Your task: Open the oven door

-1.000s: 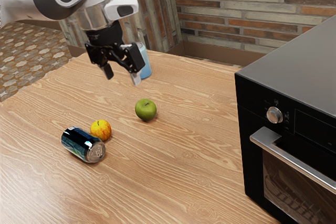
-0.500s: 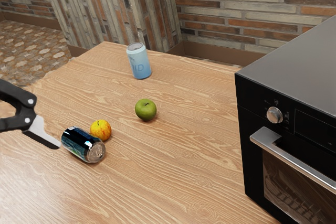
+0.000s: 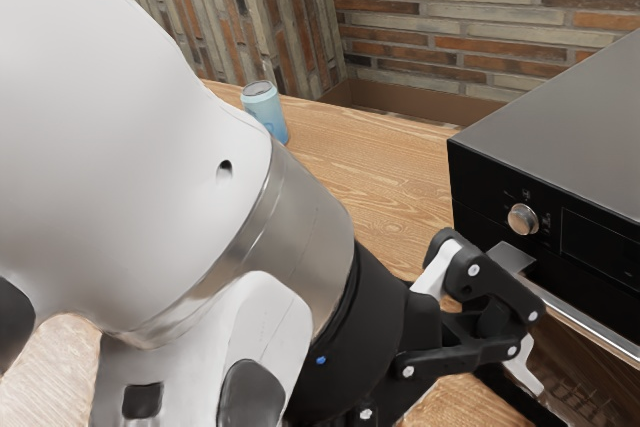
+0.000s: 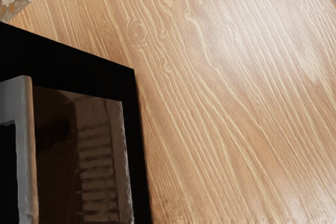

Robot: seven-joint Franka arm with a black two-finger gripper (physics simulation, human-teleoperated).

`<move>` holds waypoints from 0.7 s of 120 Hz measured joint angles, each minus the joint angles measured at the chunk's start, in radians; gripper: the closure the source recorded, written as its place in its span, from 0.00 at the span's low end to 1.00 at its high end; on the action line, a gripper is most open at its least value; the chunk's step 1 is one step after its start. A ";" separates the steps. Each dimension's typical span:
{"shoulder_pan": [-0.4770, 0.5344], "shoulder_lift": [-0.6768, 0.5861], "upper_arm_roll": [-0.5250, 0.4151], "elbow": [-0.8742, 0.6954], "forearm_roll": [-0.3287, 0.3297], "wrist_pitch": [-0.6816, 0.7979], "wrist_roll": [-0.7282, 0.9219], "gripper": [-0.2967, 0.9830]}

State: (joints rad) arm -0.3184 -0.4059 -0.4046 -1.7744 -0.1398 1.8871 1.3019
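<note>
In the exterior view my gripper is low in front of the black oven, its fingers spread apart with nothing seen between them. It overlaps the left end of the silver door handle; contact cannot be told. The oven door stands shut, its dark window partly behind the gripper. From the wrist camera, the door's window and the metal handle show beside the bare wood.
The wooden table extends around the oven, and its surface fills much of the wrist view. A light blue can stands at the back, beyond the arm. A round knob sits above the handle.
My arm has swung in from the exterior view's left, bringing the gripper over to the oven front. It now hides both fruits and the dark can. The oven door has not moved.
</note>
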 joint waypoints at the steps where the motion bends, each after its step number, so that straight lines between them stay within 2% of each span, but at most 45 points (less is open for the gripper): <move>1: 0.001 0.000 0.000 0.000 0.002 0.001 0.002 0.23; 29: 0.002 0.054 -0.018 -0.005 0.044 0.058 0.026 0.23; 57: 0.001 0.177 -0.040 0.048 0.095 0.089 0.030 0.23; 84: 0.002 0.231 -0.040 0.043 0.113 0.111 0.029 0.23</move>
State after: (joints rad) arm -0.3160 -0.1747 -0.4449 -1.7311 -0.0269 1.9982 1.3306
